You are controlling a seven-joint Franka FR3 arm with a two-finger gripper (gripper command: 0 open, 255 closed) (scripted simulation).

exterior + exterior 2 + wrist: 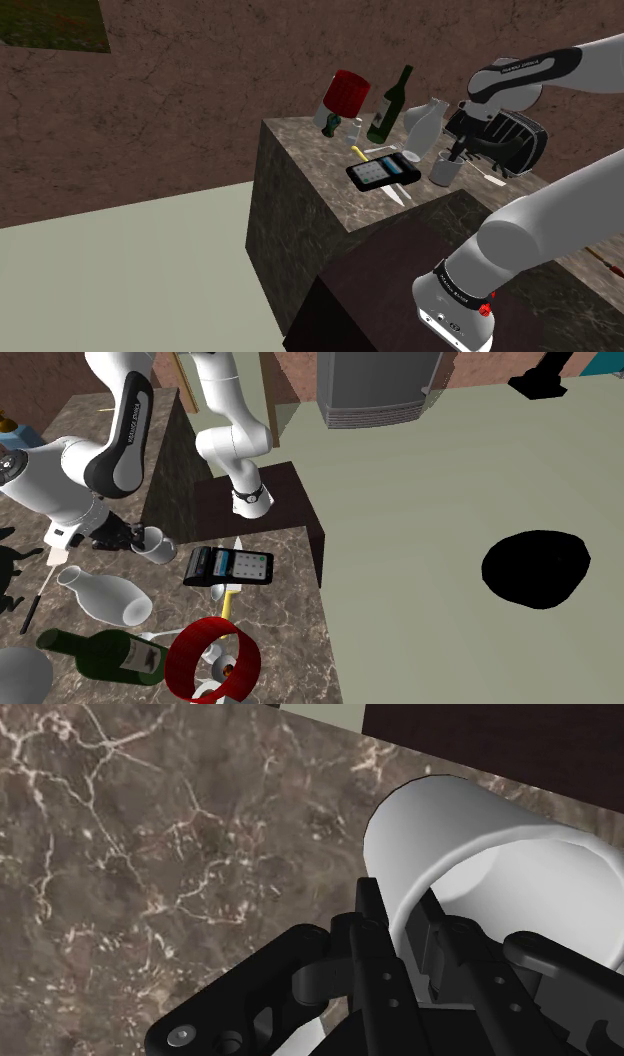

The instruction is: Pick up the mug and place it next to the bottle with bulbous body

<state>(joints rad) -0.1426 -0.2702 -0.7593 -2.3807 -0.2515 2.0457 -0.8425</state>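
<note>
Plain white cylindrical mug, rim in pincer

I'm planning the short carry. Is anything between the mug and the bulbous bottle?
Nothing visible does. The gripper clasps the rim of the mug; the white bulbous bottle stands close by, bare marble top between them. The black device lies aside, toward the shoulder view's left.

Beside the bulbous white bottle you have bare marble countertop, bounded by the mug and the black keypad device; a green wine bottle stands just beside it, blocking that flank.
</note>
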